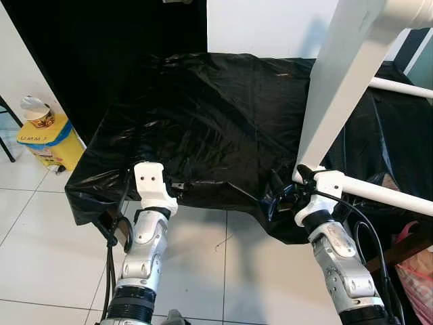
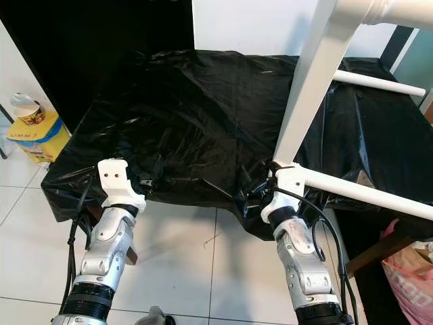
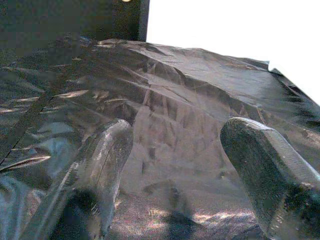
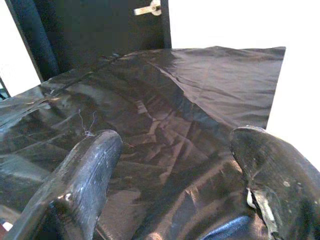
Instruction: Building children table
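Observation:
A white table frame lies on a surface draped in black plastic sheet [image 1: 216,115]. One thick white leg [image 1: 338,88] rises slanting to the upper right. A white rail [image 1: 389,195] runs rightward from its lower end, and another rail [image 1: 402,88] lies farther back. My right gripper [image 1: 279,193] is at the sheet's front edge, just left of the leg's lower end, open with only sheet between its fingers [image 4: 90,165]. My left gripper [image 1: 177,184] hovers at the front edge further left, open over bare sheet, fingers [image 3: 107,155] apart.
A yellow box [image 1: 47,139] with a paper cup on top stands on the white tiled floor [image 1: 40,230] at the left. A pink bag [image 1: 416,274] and a wooden piece [image 1: 406,247] sit at the lower right. A dark door with a handle [image 4: 148,8] is behind.

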Robot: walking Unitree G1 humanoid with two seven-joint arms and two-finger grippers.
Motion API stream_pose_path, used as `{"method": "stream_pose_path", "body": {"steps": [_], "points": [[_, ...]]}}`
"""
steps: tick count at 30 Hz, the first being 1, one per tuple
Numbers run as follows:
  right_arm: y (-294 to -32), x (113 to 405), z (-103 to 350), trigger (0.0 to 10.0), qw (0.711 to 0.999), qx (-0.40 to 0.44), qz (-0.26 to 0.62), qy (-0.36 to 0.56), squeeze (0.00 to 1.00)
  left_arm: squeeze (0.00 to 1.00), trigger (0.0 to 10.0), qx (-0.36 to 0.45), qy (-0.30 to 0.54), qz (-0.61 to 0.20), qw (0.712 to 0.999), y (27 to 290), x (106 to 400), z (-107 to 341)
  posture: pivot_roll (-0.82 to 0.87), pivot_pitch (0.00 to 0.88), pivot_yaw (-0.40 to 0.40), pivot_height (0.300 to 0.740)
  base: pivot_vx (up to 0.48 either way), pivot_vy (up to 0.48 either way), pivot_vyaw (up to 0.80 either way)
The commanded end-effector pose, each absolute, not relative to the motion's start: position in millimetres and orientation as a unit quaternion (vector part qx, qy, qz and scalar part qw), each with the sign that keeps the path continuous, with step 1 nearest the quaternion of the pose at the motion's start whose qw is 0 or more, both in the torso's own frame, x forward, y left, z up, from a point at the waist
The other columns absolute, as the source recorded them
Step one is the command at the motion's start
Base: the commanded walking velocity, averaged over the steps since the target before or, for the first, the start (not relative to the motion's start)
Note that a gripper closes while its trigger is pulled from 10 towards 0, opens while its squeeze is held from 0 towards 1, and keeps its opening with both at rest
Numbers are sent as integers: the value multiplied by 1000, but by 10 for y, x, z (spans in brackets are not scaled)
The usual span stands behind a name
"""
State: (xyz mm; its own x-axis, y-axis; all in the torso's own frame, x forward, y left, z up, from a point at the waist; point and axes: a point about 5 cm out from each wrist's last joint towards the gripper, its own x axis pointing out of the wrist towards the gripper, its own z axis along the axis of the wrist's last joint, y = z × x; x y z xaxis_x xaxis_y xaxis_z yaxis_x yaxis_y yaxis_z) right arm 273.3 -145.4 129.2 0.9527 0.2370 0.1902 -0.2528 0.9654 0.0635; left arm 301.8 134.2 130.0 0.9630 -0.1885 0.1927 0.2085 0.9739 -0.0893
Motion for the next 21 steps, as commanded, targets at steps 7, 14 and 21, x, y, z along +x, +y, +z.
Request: {"method": "stream_pose_path", "body": {"steps": [7, 14, 21], "points": [[-1516, 2745, 1252, 10000, 989, 29, 105, -96, 0, 0, 10000, -47, -90, -125, 987, 1324, 2995, 1300, 32, 27, -35, 740, 0, 0, 0], [-1613, 2671, 1129, 10000, 986, 144, 49, -66, 0, 0, 10000, -45, -91, -121, 987, 1339, 2987, 1295, 26, 34, -29, 740, 0, 0, 0], [-1594, 2667, 1102, 10000, 984, 159, 51, -61, 0, 0, 10000, -44, -91, -124, 987, 1320, 3005, 1301, 22, 39, -23, 740, 0, 0, 0]]}}
